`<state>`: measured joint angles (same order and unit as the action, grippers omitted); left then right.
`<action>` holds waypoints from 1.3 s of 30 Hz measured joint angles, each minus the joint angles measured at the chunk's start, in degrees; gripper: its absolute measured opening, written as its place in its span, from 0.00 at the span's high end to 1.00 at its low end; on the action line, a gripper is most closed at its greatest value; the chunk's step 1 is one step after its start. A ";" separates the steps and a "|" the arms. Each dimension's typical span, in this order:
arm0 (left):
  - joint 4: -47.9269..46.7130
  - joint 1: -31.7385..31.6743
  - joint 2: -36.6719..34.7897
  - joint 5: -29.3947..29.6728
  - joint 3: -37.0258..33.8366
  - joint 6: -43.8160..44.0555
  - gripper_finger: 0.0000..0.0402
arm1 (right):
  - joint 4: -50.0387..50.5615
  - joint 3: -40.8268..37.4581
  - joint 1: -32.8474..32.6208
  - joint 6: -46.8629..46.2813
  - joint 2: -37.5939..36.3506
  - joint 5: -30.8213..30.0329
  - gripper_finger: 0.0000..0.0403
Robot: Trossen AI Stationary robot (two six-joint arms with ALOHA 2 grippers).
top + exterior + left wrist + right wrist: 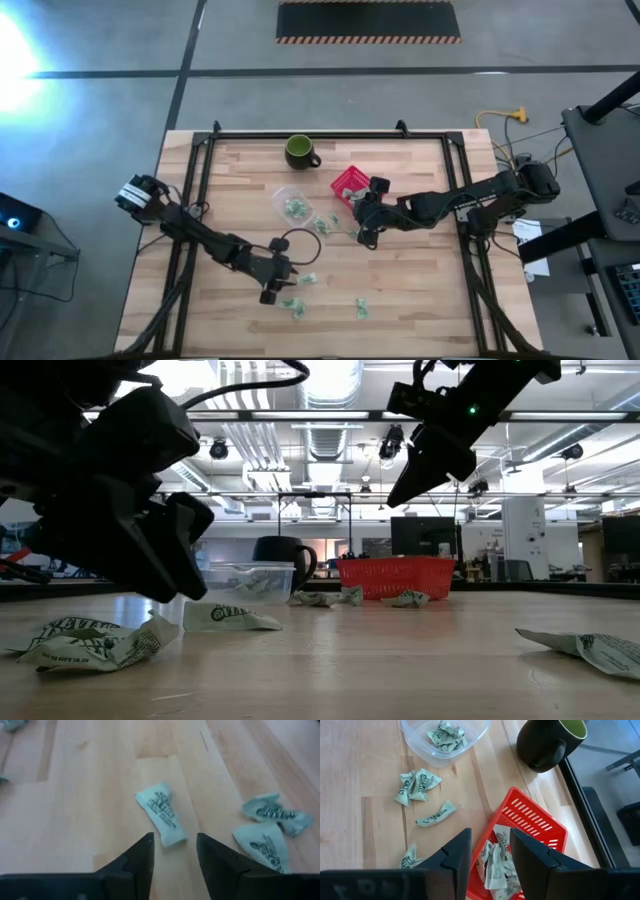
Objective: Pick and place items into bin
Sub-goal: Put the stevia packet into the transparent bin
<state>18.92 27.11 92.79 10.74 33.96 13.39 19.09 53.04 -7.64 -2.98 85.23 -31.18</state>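
I work over a pale butcher-block table (420,290) of jointed wood strips, scattered with small crumpled green-and-white wrappers (296,305), soft and creased like paper. A shallow clear plastic tub (290,200) near the table's middle holds several of them, a red slotted plastic basket (348,182) toward the far edge holds more, and a glossy dark green mug (300,152) with a lighter green inside stands by the far edge. My left arm stretches in from the left edge, bent low, and my left gripper (268,294) is down close to the wood near the near edge; its jaws stand partly apart with nothing between them. One oblong wrapper (163,813) lies flat just ahead of the gap, its nearer end level with my fingertips (145,842), and two more wrappers (272,827) lie beside each other off to one side. My right arm reaches in from the right edge, raised off the table, with my right gripper (366,238) beside the basket; its jaws are partly apart and empty, and its wrist view looks down past them onto the basket's rim and the wrappers inside.
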 joint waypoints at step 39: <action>-4.55 -1.64 5.52 -1.32 5.43 -1.03 0.87 | 0.09 0.00 0.00 0.00 0.02 0.15 0.74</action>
<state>14.37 25.47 98.31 9.41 39.40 12.35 19.18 53.04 -7.64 -2.98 85.25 -31.03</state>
